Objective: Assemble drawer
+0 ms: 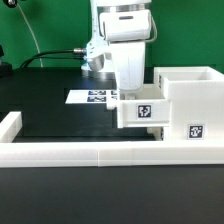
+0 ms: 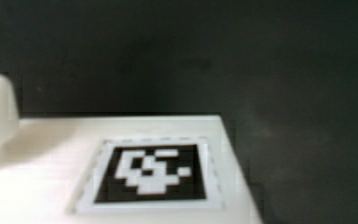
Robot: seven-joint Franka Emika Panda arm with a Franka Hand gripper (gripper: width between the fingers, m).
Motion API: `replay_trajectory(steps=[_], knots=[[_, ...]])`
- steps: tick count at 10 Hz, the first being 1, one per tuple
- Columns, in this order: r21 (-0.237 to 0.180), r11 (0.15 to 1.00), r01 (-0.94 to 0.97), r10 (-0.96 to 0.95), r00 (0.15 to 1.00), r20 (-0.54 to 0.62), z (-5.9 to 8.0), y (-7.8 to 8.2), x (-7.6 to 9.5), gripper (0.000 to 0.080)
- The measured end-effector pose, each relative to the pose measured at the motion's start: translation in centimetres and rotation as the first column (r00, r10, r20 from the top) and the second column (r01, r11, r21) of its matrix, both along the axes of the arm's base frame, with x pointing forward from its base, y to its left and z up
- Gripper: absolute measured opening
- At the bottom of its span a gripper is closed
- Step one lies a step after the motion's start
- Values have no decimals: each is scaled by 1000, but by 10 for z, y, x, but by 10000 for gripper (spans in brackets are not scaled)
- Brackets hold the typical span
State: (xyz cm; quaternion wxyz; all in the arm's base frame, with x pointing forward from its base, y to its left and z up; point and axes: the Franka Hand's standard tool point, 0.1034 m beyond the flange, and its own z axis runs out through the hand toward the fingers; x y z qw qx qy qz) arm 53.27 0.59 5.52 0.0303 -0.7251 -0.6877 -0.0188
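Exterior view: white boxy plastic drawer housing (image 1: 187,105) on matte black counter (image 1: 50,115) at the exterior view's right, smaller tagged white tray (image 1: 140,110) beside it, under the arm. Pincer hidden; cannot tell its state. Wrist view: smooth white tagged surface (image 2: 149,170).

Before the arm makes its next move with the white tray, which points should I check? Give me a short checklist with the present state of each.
1. Gripper is at the small tray: ok.
2. Fingers closed on the tray: cannot tell, the tray hides them.
3. Tray meets the drawer housing on its side toward the exterior view's left: ok.
4. Tray fully pushed in: not ok, most of it sticks out.
5. Tag on the tray readable in the wrist view: ok.
6. Marker board lies apart from the tray: ok.
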Motion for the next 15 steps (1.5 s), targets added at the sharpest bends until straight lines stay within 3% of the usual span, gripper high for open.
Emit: replay_trajectory(steps=[12, 13, 14, 15], knots=[[0, 1000, 1, -1, 1000, 2, 0, 9, 1, 44], [0, 1000, 1, -1, 1000, 2, 0, 8, 1, 224], [-1, 1000, 2, -2, 1000, 2, -1, 8, 1, 355], [-1, 1000, 2, -2, 1000, 2, -1, 8, 0, 355]])
